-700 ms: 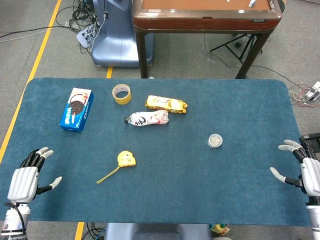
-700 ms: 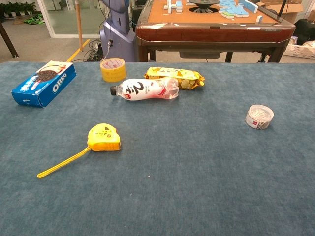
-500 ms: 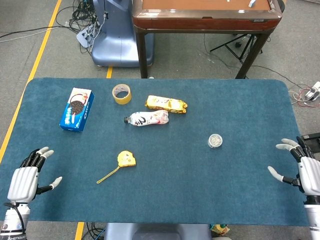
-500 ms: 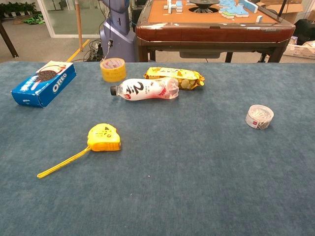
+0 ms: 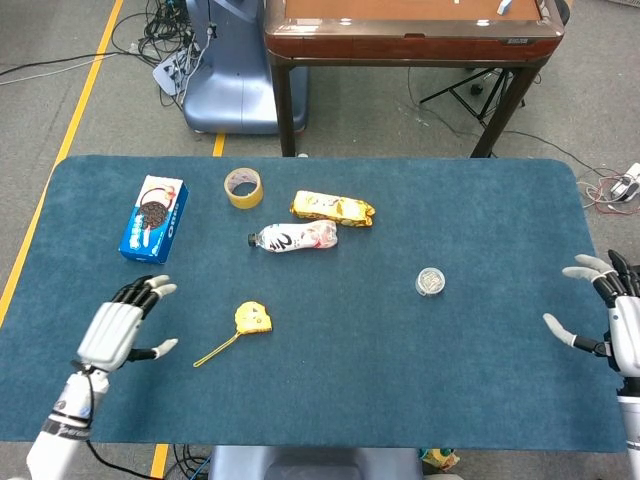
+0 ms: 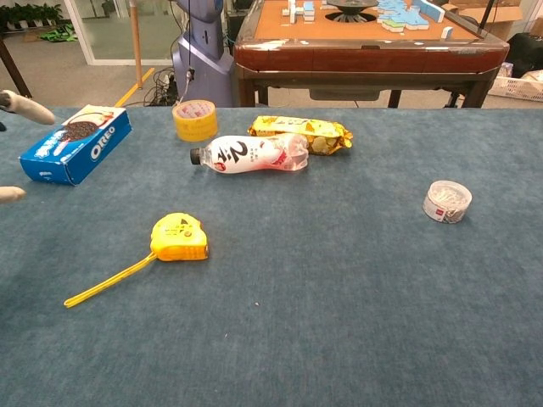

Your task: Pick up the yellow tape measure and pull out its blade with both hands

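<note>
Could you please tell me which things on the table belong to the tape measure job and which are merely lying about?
For the job: yellow tape measure, left hand, right hand.

Lying about: cookie box, roll of tape, bottle, snack packet, small clear tub.

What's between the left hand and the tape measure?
Only bare blue table lies between the left hand and the tape measure; its wrist strap reaches toward the hand. The head view shows this.
</note>
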`<control>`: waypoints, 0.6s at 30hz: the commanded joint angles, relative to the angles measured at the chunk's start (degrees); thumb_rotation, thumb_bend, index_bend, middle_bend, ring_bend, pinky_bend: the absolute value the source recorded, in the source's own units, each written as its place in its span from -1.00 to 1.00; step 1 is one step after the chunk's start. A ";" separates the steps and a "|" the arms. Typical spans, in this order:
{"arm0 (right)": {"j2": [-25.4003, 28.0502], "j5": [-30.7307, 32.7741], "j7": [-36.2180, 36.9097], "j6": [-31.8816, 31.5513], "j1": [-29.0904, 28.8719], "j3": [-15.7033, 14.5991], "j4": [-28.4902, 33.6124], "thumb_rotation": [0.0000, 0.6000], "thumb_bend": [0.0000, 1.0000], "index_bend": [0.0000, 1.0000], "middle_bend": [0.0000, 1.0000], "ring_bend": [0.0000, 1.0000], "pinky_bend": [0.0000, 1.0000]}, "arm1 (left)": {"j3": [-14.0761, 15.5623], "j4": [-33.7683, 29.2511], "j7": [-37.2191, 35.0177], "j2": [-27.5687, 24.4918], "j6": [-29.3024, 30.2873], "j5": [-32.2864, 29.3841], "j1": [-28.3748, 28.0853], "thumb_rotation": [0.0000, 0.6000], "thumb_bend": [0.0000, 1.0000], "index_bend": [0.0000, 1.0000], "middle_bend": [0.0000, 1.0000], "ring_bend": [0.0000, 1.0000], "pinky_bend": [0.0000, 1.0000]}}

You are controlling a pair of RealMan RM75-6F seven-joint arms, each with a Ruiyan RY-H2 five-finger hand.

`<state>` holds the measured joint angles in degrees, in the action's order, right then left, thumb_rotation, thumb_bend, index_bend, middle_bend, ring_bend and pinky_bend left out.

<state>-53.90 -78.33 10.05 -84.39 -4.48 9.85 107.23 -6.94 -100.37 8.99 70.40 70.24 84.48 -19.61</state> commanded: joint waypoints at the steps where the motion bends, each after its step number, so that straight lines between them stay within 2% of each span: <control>1: 0.25 0.49 -0.11 0.06 0.00 0.18 0.21 1.00 -0.45 -0.36 -0.58 -0.94 -0.84 | -1.52 -0.19 3.62 2.56 -5.91 -3.17 -4.72 1.00 -0.63 -0.61 -0.72 -0.80 -0.70; 9: 0.56 1.66 0.01 0.79 -0.01 0.19 -0.20 1.00 -0.45 -0.36 -0.58 -0.94 -0.84 | -2.06 0.17 14.30 7.53 -13.80 -13.46 -10.76 1.00 -0.63 -0.68 -0.72 -0.81 -0.70; 18: 0.61 2.73 0.83 1.68 0.16 -0.06 -1.24 1.00 -0.45 -0.36 -0.58 -0.94 -0.84 | -2.04 1.12 30.13 14.13 -13.66 -29.60 -16.08 1.00 -0.63 -0.69 -0.72 -0.81 -0.70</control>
<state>-53.29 -75.70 10.79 -82.72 -4.39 9.81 106.08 -8.93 -99.59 34.96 82.00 56.42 59.30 -33.52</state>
